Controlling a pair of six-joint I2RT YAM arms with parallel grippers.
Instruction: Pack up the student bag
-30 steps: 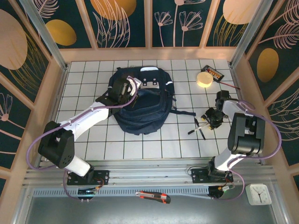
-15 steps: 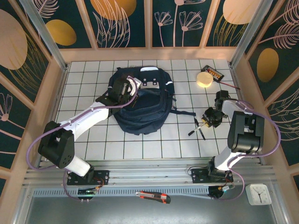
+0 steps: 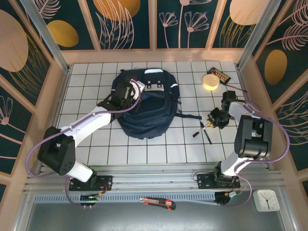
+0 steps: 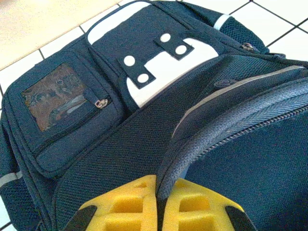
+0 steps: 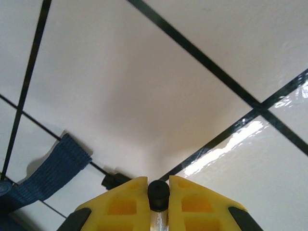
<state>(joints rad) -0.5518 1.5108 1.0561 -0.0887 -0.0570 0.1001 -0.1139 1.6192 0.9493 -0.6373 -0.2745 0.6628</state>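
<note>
We are pinching a padded zipper edge of the backpack (image 4: 120,96) between the yellow fingers of our left gripper (image 4: 158,185), which are standing almost together. The bag's navy body is spreading ahead of those fingers and to both sides of them. Our right gripper (image 5: 158,182) is squeezing the round black end of a thin tool (image 5: 158,192) between narrow fingers just above the tiled table (image 5: 144,72), with a blue strap (image 5: 48,173) lying left of them.
</note>
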